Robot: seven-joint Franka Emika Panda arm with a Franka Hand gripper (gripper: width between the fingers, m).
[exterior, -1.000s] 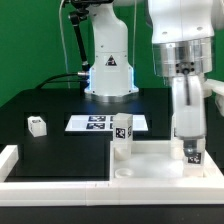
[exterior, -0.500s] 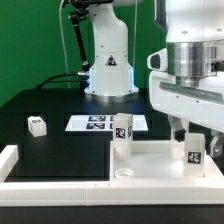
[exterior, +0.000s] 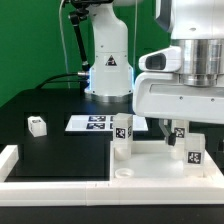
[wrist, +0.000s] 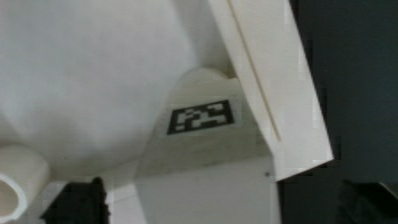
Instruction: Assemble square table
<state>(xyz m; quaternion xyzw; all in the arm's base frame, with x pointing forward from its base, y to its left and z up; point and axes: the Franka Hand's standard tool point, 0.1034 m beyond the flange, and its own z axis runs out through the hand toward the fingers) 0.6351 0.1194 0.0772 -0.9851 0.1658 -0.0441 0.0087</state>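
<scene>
Exterior view: the white square panel [exterior: 150, 165] lies at the lower right of the frame with three tagged legs standing upright on it, one [exterior: 123, 135] near the centre, one [exterior: 195, 150] just behind the gripper fingers, one at the right edge. A fourth leg [exterior: 37, 125] lies loose on the black table [exterior: 60, 150] at left. The gripper [exterior: 178, 132] hangs above the panel; it is open. The step in hand looks like leg fitting; next likely calls for gripping the standing leg at the right edge to turn it. Parts are smooth matte plastic, blocky, with square tags; tags show on the legs.
</scene>
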